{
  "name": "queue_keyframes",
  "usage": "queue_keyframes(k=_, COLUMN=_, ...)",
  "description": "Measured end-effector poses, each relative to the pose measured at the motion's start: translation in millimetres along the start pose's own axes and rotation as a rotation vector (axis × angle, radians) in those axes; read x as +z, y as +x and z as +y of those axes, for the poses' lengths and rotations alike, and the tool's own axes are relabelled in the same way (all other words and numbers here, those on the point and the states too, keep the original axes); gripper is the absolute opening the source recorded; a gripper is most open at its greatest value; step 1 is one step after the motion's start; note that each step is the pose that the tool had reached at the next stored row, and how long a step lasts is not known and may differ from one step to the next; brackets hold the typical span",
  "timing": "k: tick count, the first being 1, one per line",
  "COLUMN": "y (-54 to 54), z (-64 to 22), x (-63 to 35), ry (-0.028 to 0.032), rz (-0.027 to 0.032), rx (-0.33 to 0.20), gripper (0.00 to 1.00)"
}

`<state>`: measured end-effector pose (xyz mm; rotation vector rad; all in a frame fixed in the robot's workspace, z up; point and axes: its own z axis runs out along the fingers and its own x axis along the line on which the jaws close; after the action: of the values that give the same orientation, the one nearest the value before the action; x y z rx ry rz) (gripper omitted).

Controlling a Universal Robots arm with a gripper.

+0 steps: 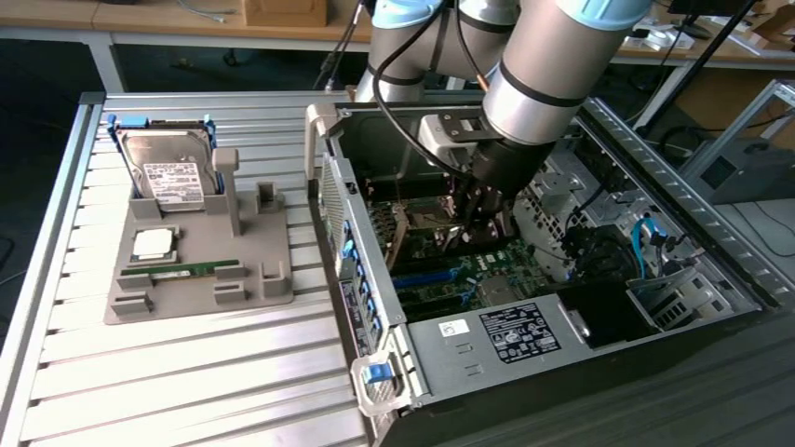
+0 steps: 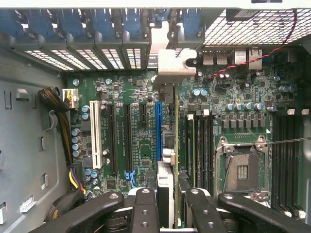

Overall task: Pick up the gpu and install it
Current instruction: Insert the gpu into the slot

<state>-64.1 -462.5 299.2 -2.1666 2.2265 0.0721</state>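
Wrist view, tool (image 2: 170, 204) clamped on gpu (image 2: 167, 145), edge-on green board, silvery bracket, over motherboard (image 2: 131, 141).

A ribbed, silvery metal desk (image 1: 186, 372) carries two things. Toward the exterior view's left lies a grey parts tray (image 1: 205, 289), flat on the ribs. Just beside it, toward the exterior view's right, an open computer case (image 1: 497, 345) lies on its side, its interior facing upward.
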Motion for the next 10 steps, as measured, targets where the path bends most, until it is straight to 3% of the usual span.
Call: queue_keyframes(k=10, y=0.7, z=6.2, x=7.4, ry=0.0000, rz=0.0001, rx=0.000, gripper=0.27)
